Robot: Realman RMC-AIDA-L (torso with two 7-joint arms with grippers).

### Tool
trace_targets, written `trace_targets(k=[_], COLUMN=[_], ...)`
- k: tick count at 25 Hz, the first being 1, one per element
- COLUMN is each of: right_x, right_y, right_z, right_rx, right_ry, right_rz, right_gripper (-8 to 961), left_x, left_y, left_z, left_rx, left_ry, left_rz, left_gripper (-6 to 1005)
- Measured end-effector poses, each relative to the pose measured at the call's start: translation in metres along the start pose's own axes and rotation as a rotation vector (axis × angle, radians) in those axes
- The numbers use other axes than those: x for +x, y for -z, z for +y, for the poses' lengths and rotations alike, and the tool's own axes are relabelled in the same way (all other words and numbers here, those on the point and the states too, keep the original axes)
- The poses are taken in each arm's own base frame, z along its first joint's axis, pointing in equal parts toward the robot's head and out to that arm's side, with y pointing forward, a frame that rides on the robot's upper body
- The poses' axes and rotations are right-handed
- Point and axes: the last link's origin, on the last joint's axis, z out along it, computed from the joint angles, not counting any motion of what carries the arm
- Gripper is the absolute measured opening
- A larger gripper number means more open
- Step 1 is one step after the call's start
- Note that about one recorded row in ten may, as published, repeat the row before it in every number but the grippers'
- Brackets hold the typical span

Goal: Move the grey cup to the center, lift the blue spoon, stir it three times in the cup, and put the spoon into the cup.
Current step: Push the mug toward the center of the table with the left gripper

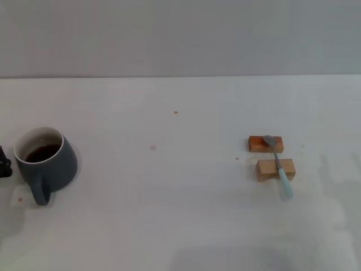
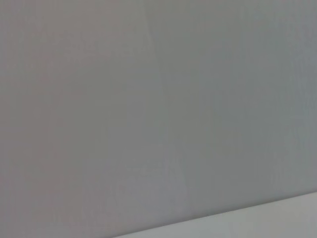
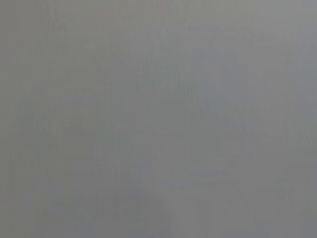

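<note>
Start of task; none of the four steps looks done. The cup, holding dark liquid, stands far to the left of the blocks, handle toward me, not yet at the table centre. The spoon lies across both blocks, bowl on the farther one. A dark part just left of the cup may be my left gripper; its fingers I cannot tell. My right gripper is out of view.
</note>
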Motion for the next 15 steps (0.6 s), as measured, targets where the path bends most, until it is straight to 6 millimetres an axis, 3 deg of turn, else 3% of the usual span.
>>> trace_targets(k=[15], right_x=[0.000], right_y=[-0.003], right_z=[0.002], right_rx=[-0.005], right_ry=[-0.005], right_rz=[-0.005], right_gripper=[681], left_x=[0.005], left_y=[-0.008], left_z=[0.023], left_rx=[-0.110], left_ry=[-0.028], left_rz=[0.003], left_gripper=[-2])
